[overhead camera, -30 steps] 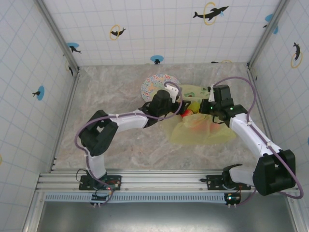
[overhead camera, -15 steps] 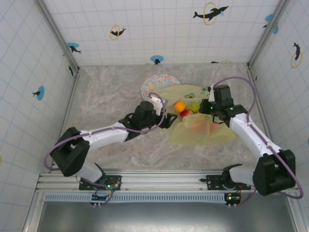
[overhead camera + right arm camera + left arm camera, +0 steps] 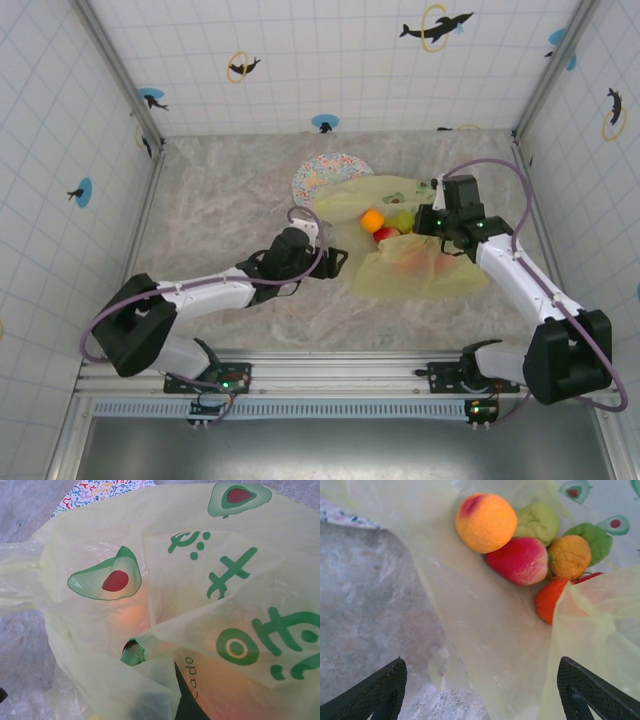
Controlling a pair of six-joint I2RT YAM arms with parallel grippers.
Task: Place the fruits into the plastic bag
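Fruits [image 3: 520, 560] sat bunched just inside the plastic bag [image 3: 420, 272], right of table [image 3: 220, 200] centre. The orange-yellow fruit [image 3: 486, 522] was nearest the opening, with red, green and orange ones packed behind it. Bag was held up and open, long axis left-right, mouth facing left toward the left gripper [image 3: 481, 666]. Its fingers [image 3: 380, 692] were spread wide, holding nothing, just short of the mouth. Right gripper [image 3: 430, 222] was at the bag's far-right edge; its fingers were closed, pinching the film. Bag's far-left corner overlapped the plate [image 3: 318, 172].
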